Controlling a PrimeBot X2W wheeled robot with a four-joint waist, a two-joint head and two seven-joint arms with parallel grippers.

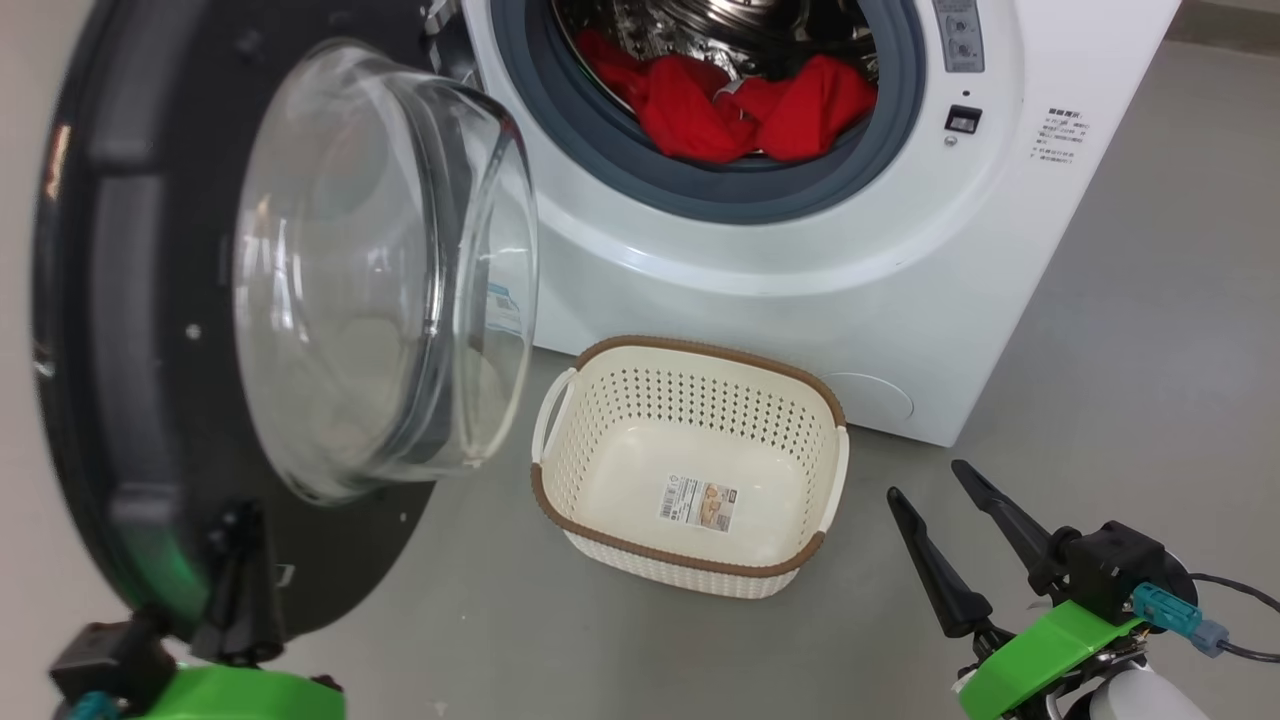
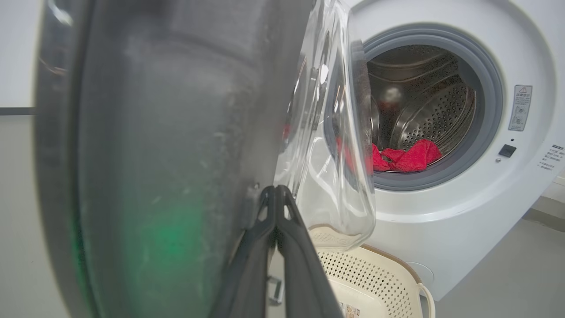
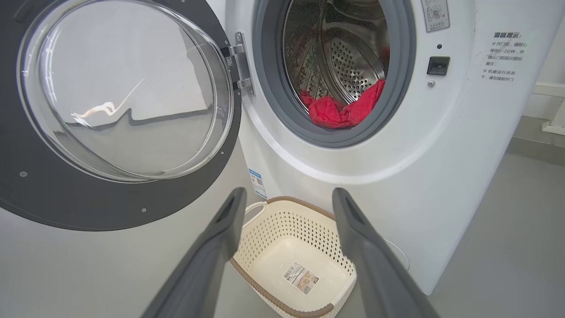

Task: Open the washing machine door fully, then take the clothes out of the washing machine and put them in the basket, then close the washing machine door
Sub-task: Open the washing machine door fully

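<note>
Washing machine door (image 1: 130, 300) standing wide open leftward. Left gripper (image 2: 276, 191), fingers pinched together, empty, pressing lower black rim, likely pushing it fully open. Red clothes (image 1: 740, 110) lying in drum above empty basket (image 1: 690, 349). Right gripper (image 1: 923, 478) hovering, spread wide, waiting.

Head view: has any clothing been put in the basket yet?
No, the basket holds just its floor sticker, and the red clothes lie inside the washing machine.
</note>
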